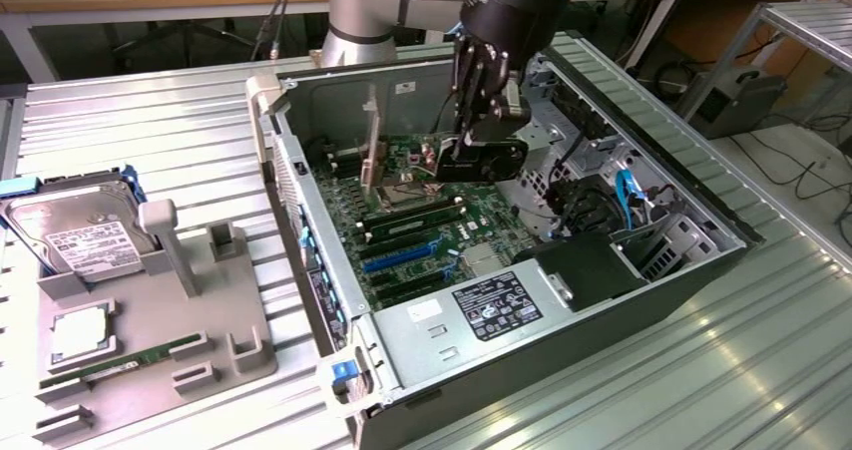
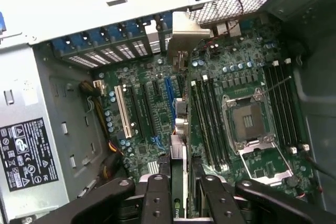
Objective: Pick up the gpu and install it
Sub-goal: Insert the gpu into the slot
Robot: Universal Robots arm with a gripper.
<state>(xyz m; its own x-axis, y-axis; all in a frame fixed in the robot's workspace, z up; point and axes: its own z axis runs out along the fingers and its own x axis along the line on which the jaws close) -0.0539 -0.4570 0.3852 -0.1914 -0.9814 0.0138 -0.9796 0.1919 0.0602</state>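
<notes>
My gripper [image 1: 486, 143] hangs inside the open computer case [image 1: 692, 221], above the motherboard [image 1: 440, 235]. It is shut on the gpu [image 2: 178, 153], which I see edge-on in the wrist view, running away from the fingers [image 2: 157, 195] over the board. Its silvery bracket [image 2: 184, 38] points at the rear slot openings with blue covers [image 2: 105, 43]. The card hovers between the blue expansion slot [image 2: 169, 95] and the RAM slots [image 2: 207, 119], tilted and not seated. In the exterior view the bracket [image 1: 371, 136] stands upright near the case's rear wall.
The power supply [image 1: 493, 305] fills the near end of the case, with drive bays and a blue cable [image 1: 626, 196] at the exterior view's right. A grey fixture [image 1: 200, 340] on the exterior view's left holds a hard drive [image 1: 80, 235], a CPU [image 1: 80, 332] and a green RAM stick [image 1: 114, 367].
</notes>
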